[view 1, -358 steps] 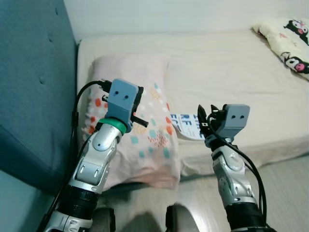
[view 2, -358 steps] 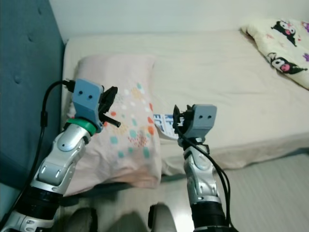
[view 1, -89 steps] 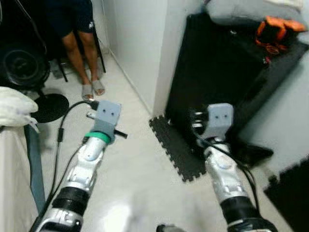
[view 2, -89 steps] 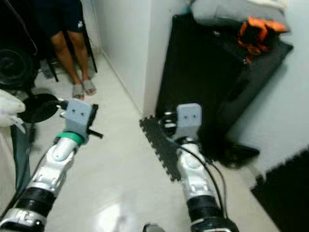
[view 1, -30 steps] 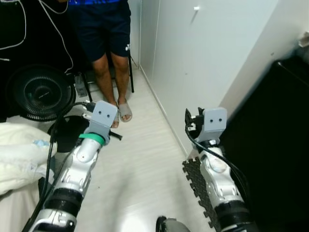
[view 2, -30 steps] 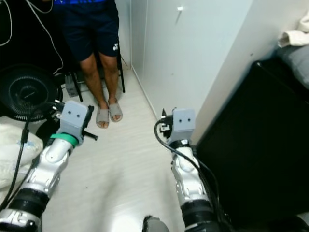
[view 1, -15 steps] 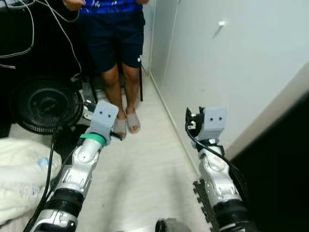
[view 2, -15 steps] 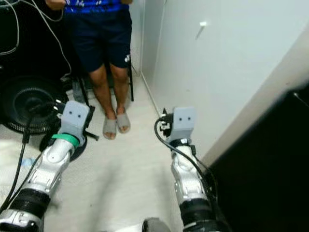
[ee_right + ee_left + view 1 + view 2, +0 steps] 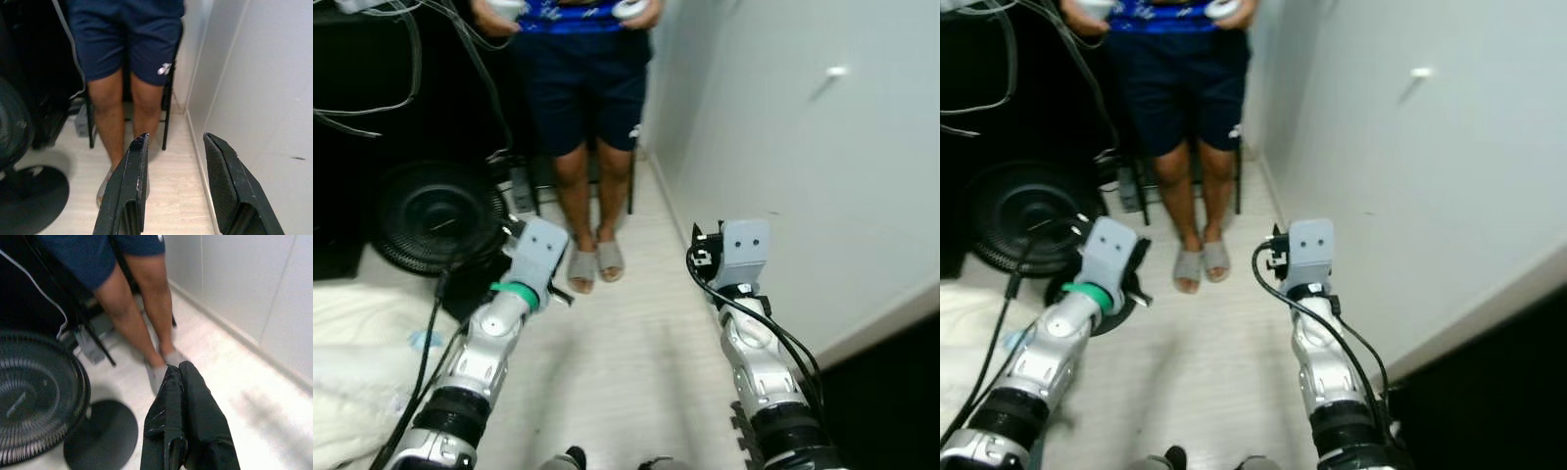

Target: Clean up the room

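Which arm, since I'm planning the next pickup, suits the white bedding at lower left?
Left, probably: the white bedding lies on that side, beside the left gripper, though it is shut. The right gripper is open but nearer the wall.

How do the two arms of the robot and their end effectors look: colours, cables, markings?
Both arms are silver with black joints. Each wrist carries a grey box with two small dark dots. The left arm has a green ring below its box; the right arm has none. Black cables loop along both. Each end effector has two long black fingers.
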